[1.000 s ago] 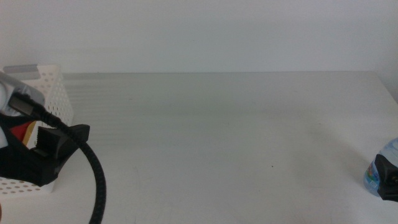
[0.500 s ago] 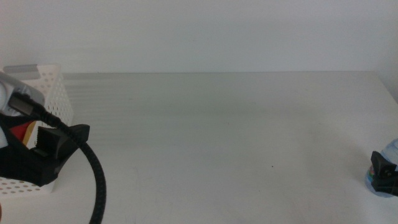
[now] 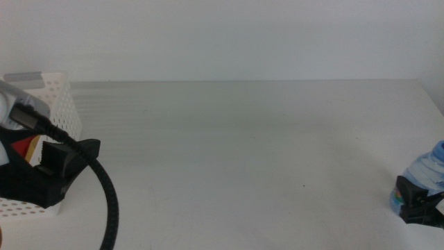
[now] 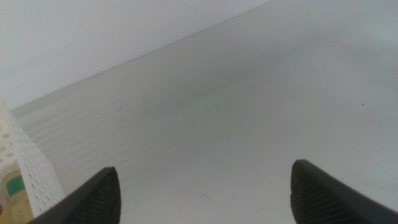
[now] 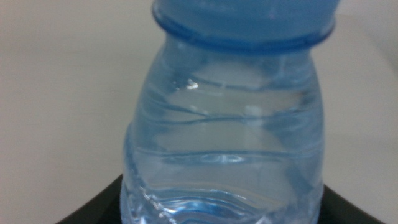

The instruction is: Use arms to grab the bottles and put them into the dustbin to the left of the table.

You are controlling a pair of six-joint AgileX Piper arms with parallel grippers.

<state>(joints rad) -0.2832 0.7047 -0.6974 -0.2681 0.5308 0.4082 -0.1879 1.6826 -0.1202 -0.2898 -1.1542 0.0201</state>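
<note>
The small clear water bottle [image 3: 424, 172] with its blue cap [image 5: 244, 18] stands at the table's front right corner. My right gripper [image 3: 418, 203] is shut on its lower body; in the right wrist view the bottle [image 5: 227, 124] fills the frame between the dark jaws of the gripper [image 5: 230, 202]. My left gripper [image 3: 68, 167] hangs by the white perforated dustbin [image 3: 64, 101] at the far left, open and empty [image 4: 204, 167]. A yellow tea bottle [image 4: 13, 194] lies inside the dustbin [image 4: 30, 163]. A red patch [image 3: 26, 144] shows in it too.
The white table [image 3: 243, 153] stretches between the two arms, its far edge against a white wall. The left arm's thick black cable [image 3: 107, 201] loops down in front of the dustbin.
My right gripper has moved in from the right edge and to the left, and the water bottle has shifted left with it. The left arm has not moved.
</note>
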